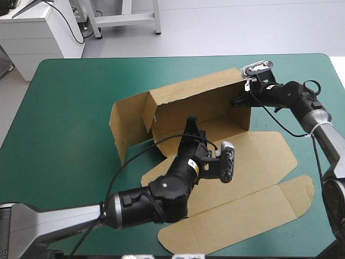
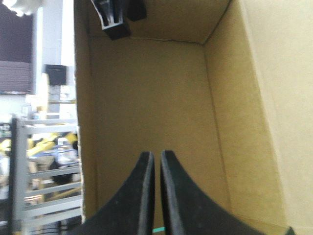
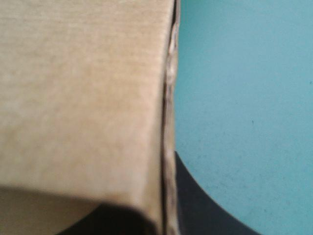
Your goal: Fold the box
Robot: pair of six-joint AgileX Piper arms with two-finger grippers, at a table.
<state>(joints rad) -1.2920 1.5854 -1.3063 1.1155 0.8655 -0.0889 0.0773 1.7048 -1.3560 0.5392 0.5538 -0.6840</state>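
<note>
Brown box (image 1: 207, 110), walls raised | left end effector (image 1: 191, 121) all but closed inside | right wall (image 1: 241, 116) gripped by right end effector (image 1: 237, 101) | risk: wall buckled if overpulled

High view down over the table (image 1: 64, 140); both wrist views close against the same box (image 1: 199, 102)

Standing by, what I see apart from the work itself is the table (image 1: 161, 62) under its teal-green cover (image 1: 70, 124), smooth and flat all over. Both far corners are rounded (the left one shows its curve best). A broad bare stretch runs down the left side, a narrower band lies along the far edge, and more bare green shows toward the right edge. In the right wrist view the same cover is an even field with a few faint specks.
</note>
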